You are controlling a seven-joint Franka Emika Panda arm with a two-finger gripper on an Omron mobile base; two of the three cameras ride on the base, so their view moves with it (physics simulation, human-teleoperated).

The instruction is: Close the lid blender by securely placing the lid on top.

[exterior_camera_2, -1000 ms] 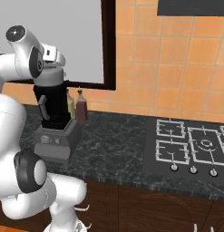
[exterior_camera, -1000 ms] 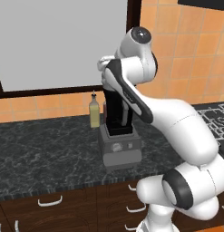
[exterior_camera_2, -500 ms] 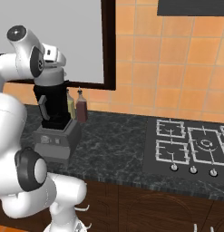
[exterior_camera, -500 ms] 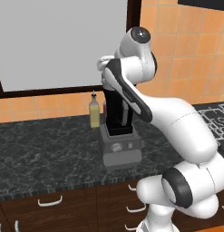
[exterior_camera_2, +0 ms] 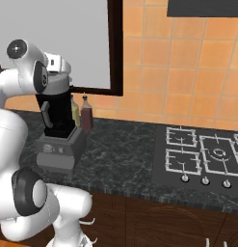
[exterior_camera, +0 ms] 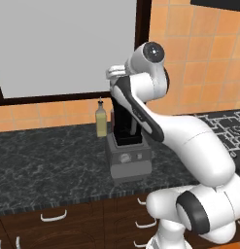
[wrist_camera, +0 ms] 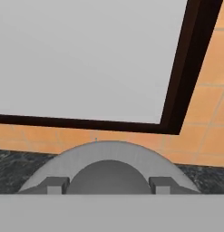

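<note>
Grey lid (wrist_camera: 111, 158) clamped in gripper (wrist_camera: 109, 185) atop blender (exterior_camera: 127, 146); yellowish bottle (exterior_camera: 101, 121) just beside, window (wrist_camera: 86, 59) behind.

i count one blender (exterior_camera: 127, 146) on the surface (exterior_camera: 48, 160), and it has one black jar (exterior_camera_2: 57, 112) and one grey base (exterior_camera_2: 60, 151). one lid (wrist_camera: 109, 166) is there, light grey, with one raised knob (wrist_camera: 109, 177) in its middle. beside the blender i count two bottles: one slim yellowish bottle (exterior_camera: 101, 119) and one dark brownish bottle (exterior_camera_2: 86, 115). one stove (exterior_camera_2: 202, 159) is set in the surface, with four burners and three small knobs along its front. behind i see one big window (exterior_camera: 63, 46) with a dark frame. under the surface i can count at least three white drawer handles (exterior_camera: 53, 215).
</note>
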